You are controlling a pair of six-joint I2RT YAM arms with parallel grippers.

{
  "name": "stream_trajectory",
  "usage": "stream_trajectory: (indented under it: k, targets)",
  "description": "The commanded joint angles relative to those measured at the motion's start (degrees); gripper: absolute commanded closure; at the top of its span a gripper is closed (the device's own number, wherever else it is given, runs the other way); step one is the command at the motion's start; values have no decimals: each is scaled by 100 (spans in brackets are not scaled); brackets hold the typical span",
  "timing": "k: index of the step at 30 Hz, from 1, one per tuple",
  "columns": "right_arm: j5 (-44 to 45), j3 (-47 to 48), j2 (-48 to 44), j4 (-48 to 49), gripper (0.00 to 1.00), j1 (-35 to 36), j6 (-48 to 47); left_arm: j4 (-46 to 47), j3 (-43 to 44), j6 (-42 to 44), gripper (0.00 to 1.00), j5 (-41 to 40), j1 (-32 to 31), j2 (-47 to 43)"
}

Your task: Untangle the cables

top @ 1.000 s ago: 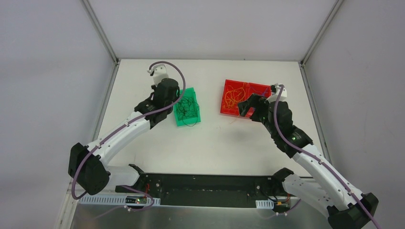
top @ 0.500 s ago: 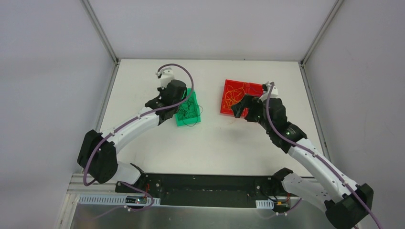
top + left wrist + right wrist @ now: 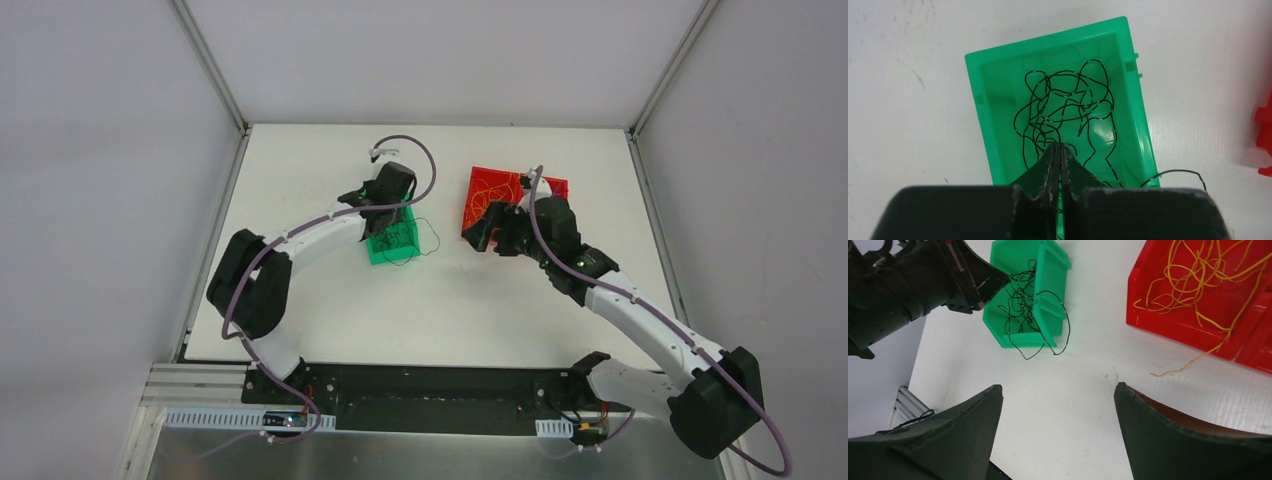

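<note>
Hair-fine, curly black cables (image 3: 1066,98) fill the glossy green bin (image 3: 993,75), one loop spilling onto the matte white table (image 3: 908,100). Orange-yellow cables (image 3: 1200,267) coil in the red bin (image 3: 1168,320). On the left gripper (image 3: 1058,152) the jaws are pressed together; on the right gripper (image 3: 1056,395) they spread wide.

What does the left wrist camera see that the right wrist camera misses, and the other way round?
Only the left wrist view looks straight down into the green bin, showing most of its floor past the left gripper's closed fingertips. Only the right wrist view shows the orange-yellow wires lying in the red bin, one strand trailing onto the table, framed by the right gripper's wide-open fingers. Both show the green bin, the black wires tangled in it, and one black loop hanging over its edge onto the table.
</note>
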Motion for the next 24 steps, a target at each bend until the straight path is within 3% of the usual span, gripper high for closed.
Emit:
stream_trajectory:
  k: [1,14,17,24]
  targets:
    - [-432,-21,279,624,15,3,129,-322,367,58,100,438,198,301]
    - [-268,-131,73,658,16,6,136,-1083,1216,-211,100,2293,698,1722]
    - [-235,-131,45,654,15,4,129,-1069,1042,-265,100,2368,699,1259]
    - [-194,-147,-44,649,13,3,130,-587,408,-336,78,2575,690,49]
